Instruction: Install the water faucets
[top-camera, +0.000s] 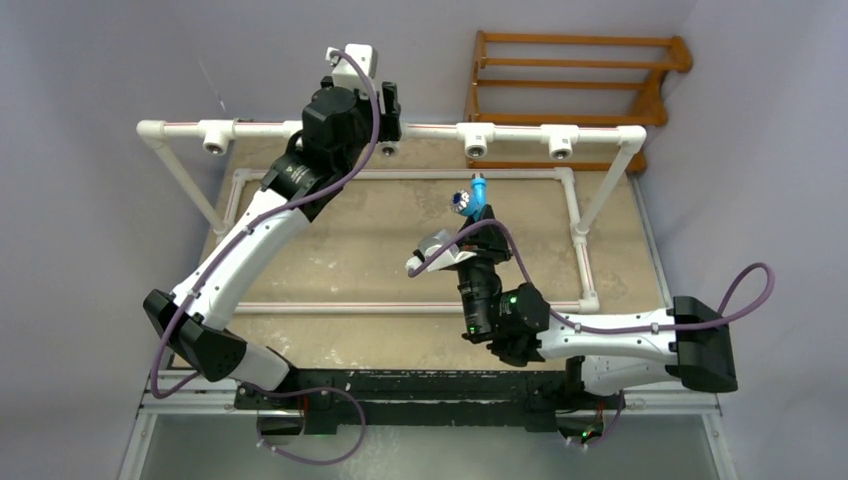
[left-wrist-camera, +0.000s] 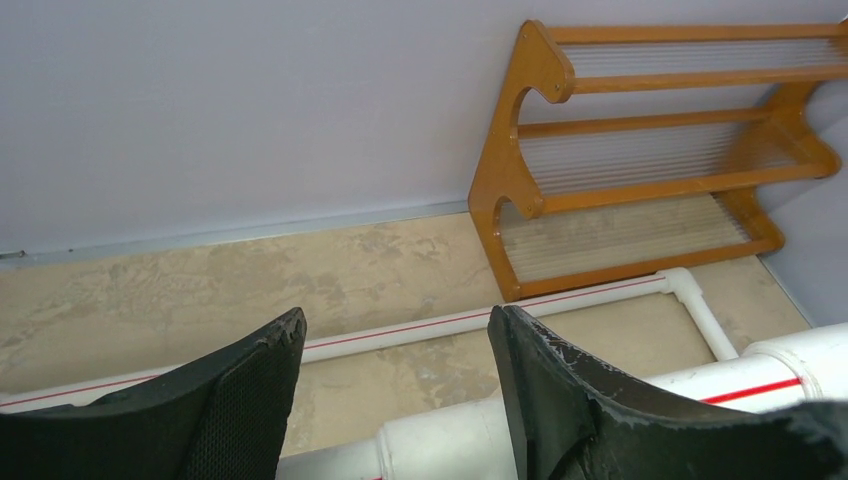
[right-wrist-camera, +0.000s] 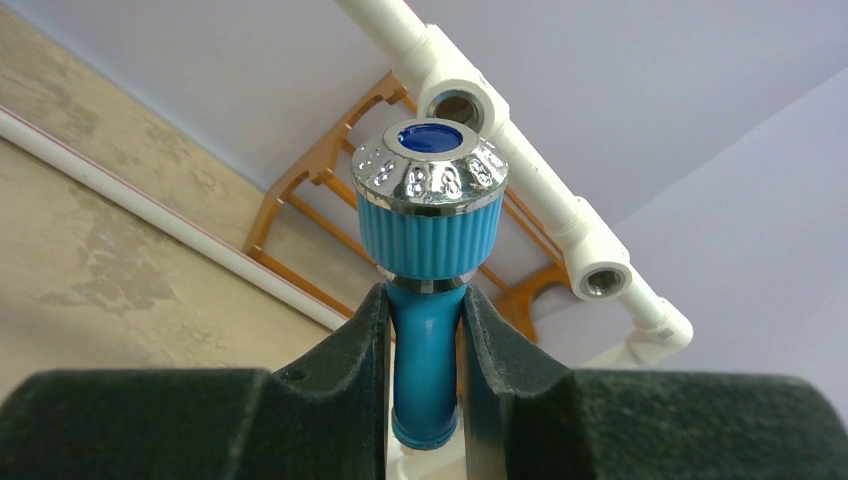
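Note:
The blue faucet (top-camera: 472, 193) is held above the table's middle, short of the back rail. In the right wrist view my right gripper (right-wrist-camera: 425, 320) is shut on the faucet's blue stem (right-wrist-camera: 425, 350), with the ribbed blue and chrome knob (right-wrist-camera: 430, 200) just past the fingertips. Two open white tee sockets (right-wrist-camera: 460, 105) (right-wrist-camera: 600, 280) on the raised rail lie beyond it. My left gripper (top-camera: 388, 118) is at the back rail. In its wrist view the left gripper (left-wrist-camera: 397, 315) is open, its fingers (left-wrist-camera: 250, 400) apart over a white rail fitting (left-wrist-camera: 450, 440).
A white pipe frame (top-camera: 400, 172) lies flat on the tan table, and a raised rail (top-camera: 300, 128) with several tee sockets (top-camera: 560, 146) runs along the back. A wooden rack (top-camera: 575, 85) stands behind the rail at the right. Grey walls close in at the back and sides.

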